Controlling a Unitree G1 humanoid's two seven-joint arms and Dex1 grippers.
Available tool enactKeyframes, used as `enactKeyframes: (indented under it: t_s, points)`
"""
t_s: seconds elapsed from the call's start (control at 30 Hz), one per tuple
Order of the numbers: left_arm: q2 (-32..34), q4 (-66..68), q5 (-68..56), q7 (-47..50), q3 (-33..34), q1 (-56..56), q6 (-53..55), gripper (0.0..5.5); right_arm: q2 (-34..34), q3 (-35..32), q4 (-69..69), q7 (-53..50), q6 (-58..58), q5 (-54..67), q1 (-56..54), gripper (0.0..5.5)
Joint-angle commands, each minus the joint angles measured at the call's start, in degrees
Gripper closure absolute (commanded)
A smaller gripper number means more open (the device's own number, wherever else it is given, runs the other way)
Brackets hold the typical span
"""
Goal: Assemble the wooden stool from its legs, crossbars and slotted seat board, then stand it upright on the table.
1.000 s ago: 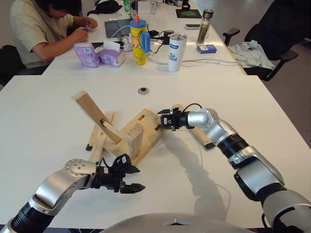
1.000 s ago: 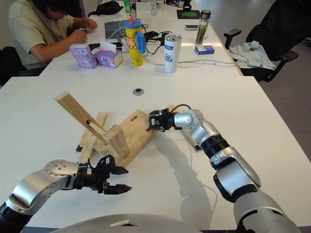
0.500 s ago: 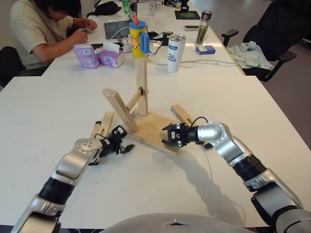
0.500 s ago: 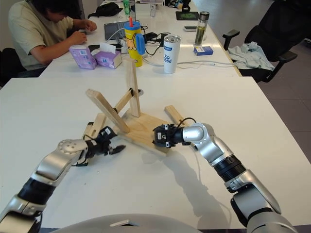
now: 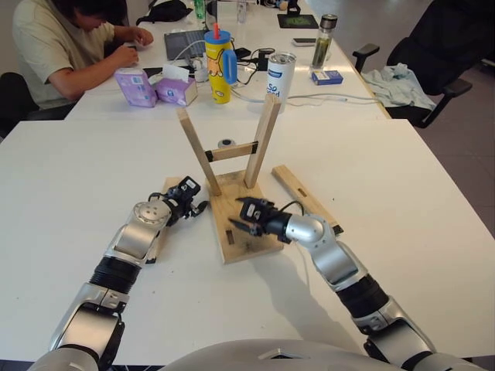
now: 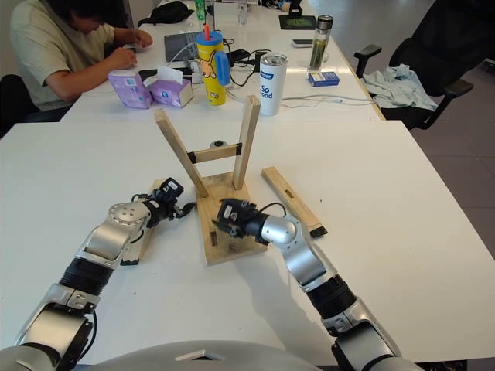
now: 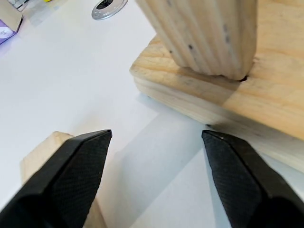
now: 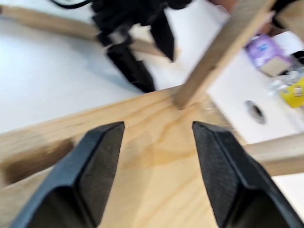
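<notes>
The slotted seat board (image 5: 257, 241) lies flat on the white table. Two legs (image 5: 196, 150) (image 5: 261, 140) stand up from it, joined by a short crossbar (image 5: 233, 151). My right gripper (image 5: 241, 219) hovers open just over the board's middle; in the right wrist view its fingers (image 8: 99, 161) spread above the board (image 8: 156, 185). My left gripper (image 5: 194, 203) is open at the board's left edge, close to the left leg's foot (image 7: 204, 33), with bare table between its fingers (image 7: 80, 175). One loose slotted leg (image 5: 303, 196) lies to the right, another wooden piece (image 5: 158, 236) under my left forearm.
A metal cable grommet (image 5: 225, 143) sits in the table behind the legs. On the far table stand a white tumbler (image 5: 279, 72), a yellow bottle (image 5: 220, 66) and tissue boxes (image 5: 155, 86). White tabletop stretches in front and to the right.
The board, already lying flat with both legs pointing up, has turned round so the legs are at its far end. My right gripper has let go of its edge. My left arm has moved up to the board's left edge.
</notes>
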Motion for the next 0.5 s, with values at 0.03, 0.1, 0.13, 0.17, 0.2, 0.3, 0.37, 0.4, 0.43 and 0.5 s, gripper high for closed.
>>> enactKeyframes:
  t_s: [0.03,0.1,0.13,0.17,0.2,0.3,0.37,0.4,0.43,0.5]
  points:
    - [-0.08,-16.78,-0.76,9.15,14.9,5.09,0.41,1.96,5.86,-8.29,-6.54,-2.89,3.99,11.08,3.8,2.84]
    - [0.62,-26.84,0.8,11.92,20.37,9.92,5.74,1.96,7.26,-10.97,-8.85,-3.29,7.92,15.7,5.74,2.84]
    - [0.78,-29.97,0.38,12.14,22.75,11.76,8.19,1.96,7.57,-12.05,-9.47,-4.13,10.17,16.86,6.75,2.84]
    - [1.59,-31.65,-0.14,11.48,24.44,13.03,9.93,1.96,8.47,-13.54,-9.97,-5.26,13.17,18.66,7.65,2.84]
    - [2.32,-32.05,-1.34,10.22,25.74,13.68,11.5,1.96,9.27,-14.7,-10.87,-6.17,16.6,20.58,8.52,2.84]
    - [2.37,-29.33,-8.39,5.59,31.71,13.84,19.03,1.96,8.99,-15.19,-13.89,-8.24,23.42,22.45,9.24,2.84]
    - [2.74,-25.6,-11.61,3.12,33.8,14.1,21.52,1.96,8.83,-15.41,-14.47,-7.02,25.66,25.21,9.42,2.84]
    - [2.81,-23.65,-12.53,2.25,34.04,14.36,21.25,1.96,8.74,-15.6,-14.52,-6.82,25.76,25.85,9.59,2.84]
    - [3.31,-21.99,-13.19,0.67,33.11,14.99,20.9,1.96,8.46,-15.52,-14.45,-6.84,25.84,26.18,9.61,2.84]
    - [3.01,-20.22,-14.56,-1.17,32.25,16.15,20.59,1.96,8.01,-15.35,-14.27,-6.93,25.94,26.76,9.4,2.84]
